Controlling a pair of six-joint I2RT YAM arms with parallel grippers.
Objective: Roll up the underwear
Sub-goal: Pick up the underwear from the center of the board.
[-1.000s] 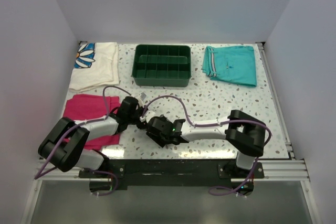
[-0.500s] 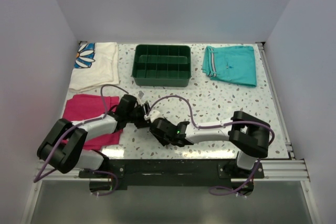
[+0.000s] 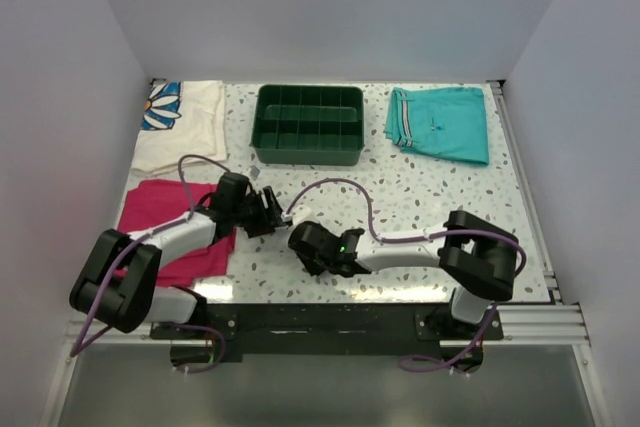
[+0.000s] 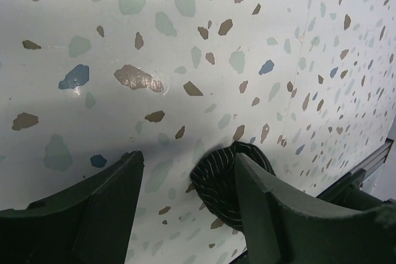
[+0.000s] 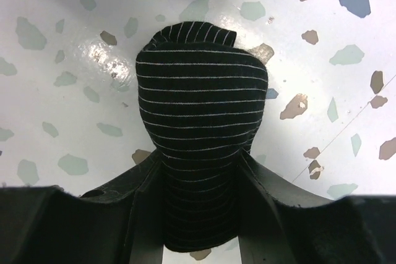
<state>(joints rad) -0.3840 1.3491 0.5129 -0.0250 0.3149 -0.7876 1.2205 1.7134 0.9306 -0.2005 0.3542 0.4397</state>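
Note:
The underwear (image 5: pixel 201 109) is a tight black roll with fine white stripes, lying on the speckled table near its front edge. My right gripper (image 5: pixel 199 165) is shut on the roll's near part, one finger (image 5: pixel 139 180) pressed to each side. In the left wrist view the roll's end (image 4: pixel 218 176) shows just inside the right finger (image 4: pixel 260 208) of my left gripper (image 4: pixel 185 162), which stands open with bare table between its fingers. From above, my left gripper (image 3: pixel 272 212) sits just left of my right gripper (image 3: pixel 305 240), whose dark body hides the roll.
A green divided tray (image 3: pixel 308 155) stands at the back centre. Folded teal shorts (image 3: pixel 440 125) lie at the back right. A white flowered cloth (image 3: pixel 185 127) lies at the back left, with a magenta folded cloth (image 3: pixel 160 205) in front of it, under the left arm.
My left gripper has opened and drawn back to the left, off the roll. My right gripper has closed in on the roll and shifted slightly.

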